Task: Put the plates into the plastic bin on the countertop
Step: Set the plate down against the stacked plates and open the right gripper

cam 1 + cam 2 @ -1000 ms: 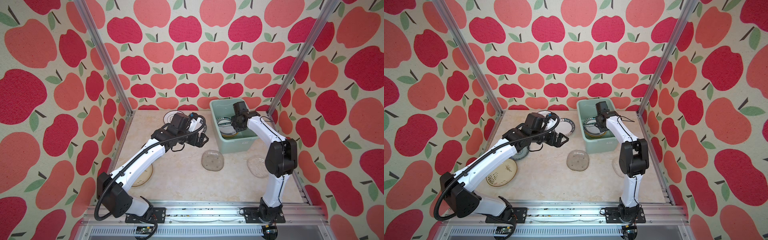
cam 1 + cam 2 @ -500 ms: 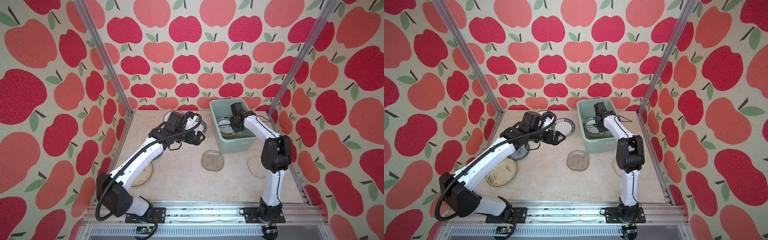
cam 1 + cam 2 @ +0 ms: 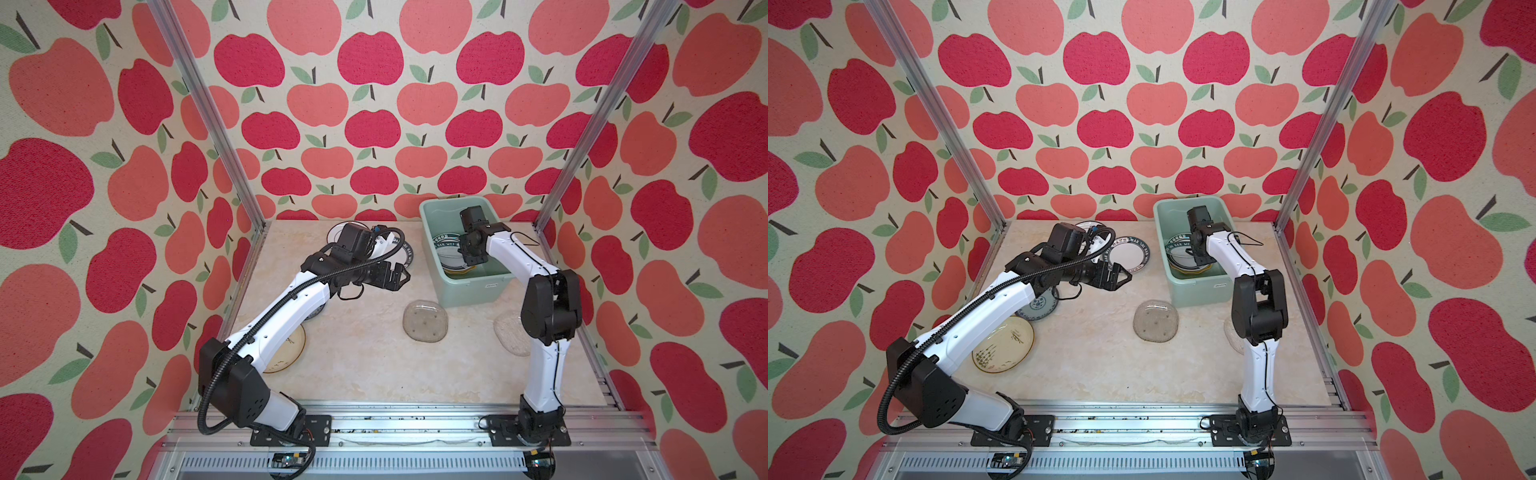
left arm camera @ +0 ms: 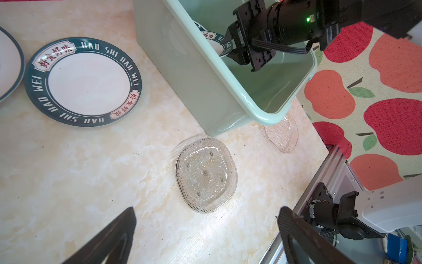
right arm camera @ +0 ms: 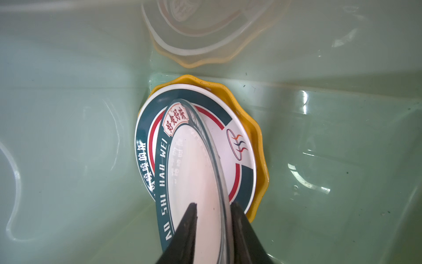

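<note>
The pale green plastic bin [image 3: 469, 289] [image 3: 1196, 291] stands at the back right of the countertop [image 3: 357, 357]. My right gripper [image 5: 214, 203] [image 3: 468, 258] reaches down into it. Its jaws are slightly parted on either side of the rim of a tilted white plate with a dark lettered rim [image 5: 194, 171]. That plate leans over another lettered plate [image 5: 230, 128] and a yellow scalloped plate [image 5: 258, 146] on the bin floor. My left gripper [image 4: 206, 209] [image 3: 405, 276] hangs open and empty above the countertop, near a clear glass plate [image 4: 205, 176] [image 3: 424, 321].
A lettered plate [image 4: 86, 84] [image 3: 1129, 253] lies left of the bin, beside a white plate [image 4: 9, 64]. A second glass plate [image 4: 282, 134] [image 3: 509, 336] lies by the right arm. A cream plate [image 3: 1005, 345] and a blue-patterned plate [image 3: 1040, 307] lie under the left arm.
My right gripper has shifted a little deeper into the bin with the plate, and its jaws have parted slightly. The left gripper has stayed open and hardly moved.
</note>
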Controlling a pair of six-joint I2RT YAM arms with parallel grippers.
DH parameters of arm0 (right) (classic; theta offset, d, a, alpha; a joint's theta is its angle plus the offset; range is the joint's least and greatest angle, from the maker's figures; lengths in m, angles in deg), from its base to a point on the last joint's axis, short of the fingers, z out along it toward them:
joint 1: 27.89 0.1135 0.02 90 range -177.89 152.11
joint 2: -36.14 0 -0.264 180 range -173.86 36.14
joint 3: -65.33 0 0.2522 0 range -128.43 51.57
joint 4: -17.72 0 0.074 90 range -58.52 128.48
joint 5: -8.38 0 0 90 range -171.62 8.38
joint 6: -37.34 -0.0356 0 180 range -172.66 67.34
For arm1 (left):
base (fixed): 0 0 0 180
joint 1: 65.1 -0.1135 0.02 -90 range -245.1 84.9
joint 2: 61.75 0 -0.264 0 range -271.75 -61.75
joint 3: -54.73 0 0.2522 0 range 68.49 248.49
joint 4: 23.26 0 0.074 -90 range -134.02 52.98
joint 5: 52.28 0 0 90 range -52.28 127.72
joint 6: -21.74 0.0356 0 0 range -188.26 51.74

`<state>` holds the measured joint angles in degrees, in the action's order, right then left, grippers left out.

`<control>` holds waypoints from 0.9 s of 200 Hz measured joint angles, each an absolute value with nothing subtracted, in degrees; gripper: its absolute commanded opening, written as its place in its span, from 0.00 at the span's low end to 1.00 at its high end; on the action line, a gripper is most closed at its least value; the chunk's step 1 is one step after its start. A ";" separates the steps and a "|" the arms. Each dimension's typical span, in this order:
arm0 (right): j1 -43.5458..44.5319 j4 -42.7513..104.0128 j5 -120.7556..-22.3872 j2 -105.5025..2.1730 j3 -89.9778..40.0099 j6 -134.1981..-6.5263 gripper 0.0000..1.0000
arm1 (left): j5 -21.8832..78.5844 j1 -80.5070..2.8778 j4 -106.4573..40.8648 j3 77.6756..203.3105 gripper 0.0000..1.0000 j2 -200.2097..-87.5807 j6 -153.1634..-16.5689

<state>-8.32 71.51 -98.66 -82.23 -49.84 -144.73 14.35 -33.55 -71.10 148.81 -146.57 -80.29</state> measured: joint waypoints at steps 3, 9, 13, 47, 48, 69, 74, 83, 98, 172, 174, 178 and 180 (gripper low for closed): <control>-8.30 71.47 -98.66 -82.23 -49.71 -144.73 0.30 | 14.35 -33.62 -71.12 148.81 0.99 -146.57 -80.29; -8.27 71.45 -98.66 -82.23 -49.42 -144.73 0.31 | 14.35 -33.66 -71.12 148.81 0.99 -146.57 -80.31; -8.27 71.42 -98.66 -82.23 -49.27 -144.78 0.32 | 14.32 -33.73 -71.12 148.81 0.99 -146.57 -80.31; -8.23 71.40 -98.05 -82.27 -48.55 -145.76 0.36 | 14.32 -34.06 -71.12 148.81 0.99 -146.57 -80.31; -8.23 71.40 -98.03 -82.27 -48.52 -145.83 0.36 | 14.32 -34.06 -71.12 148.81 0.99 -146.57 -80.31; -8.27 71.16 -97.59 -82.49 -48.11 -146.20 0.38 | 14.32 -34.21 -71.12 148.81 0.99 -146.57 -80.34; -8.27 71.03 -97.50 -82.67 -48.11 -146.24 0.39 | 14.32 -34.25 -71.12 148.81 0.99 -146.57 -80.34; -8.30 70.77 -97.35 -83.08 -48.11 -146.26 0.40 | 14.28 -34.38 -71.12 148.81 0.99 -146.57 -80.34; -8.30 70.48 -97.18 -84.07 -48.11 -146.29 0.43 | 13.97 -34.67 -71.10 148.81 0.99 -146.57 -80.34; -8.62 70.11 -96.65 -87.45 -49.75 -146.57 0.61 | 13.21 -35.28 -71.10 148.83 0.99 -148.10 -80.79; -8.67 70.09 -96.63 -87.50 -49.88 -146.61 0.62 | 13.21 -35.28 -71.10 148.83 0.99 -148.10 -80.82; -8.73 70.09 -96.56 -87.56 -50.12 -146.51 0.62 | 13.21 -35.28 -71.08 148.83 0.99 -148.10 -80.95; -8.75 70.09 -96.54 -87.63 -50.21 -146.53 0.62 | 13.19 -35.28 -71.08 148.83 0.99 -148.10 -80.97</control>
<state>-8.75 70.09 -96.54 -87.63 -50.21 -146.53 13.19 -35.28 -71.08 148.83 -148.10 -80.97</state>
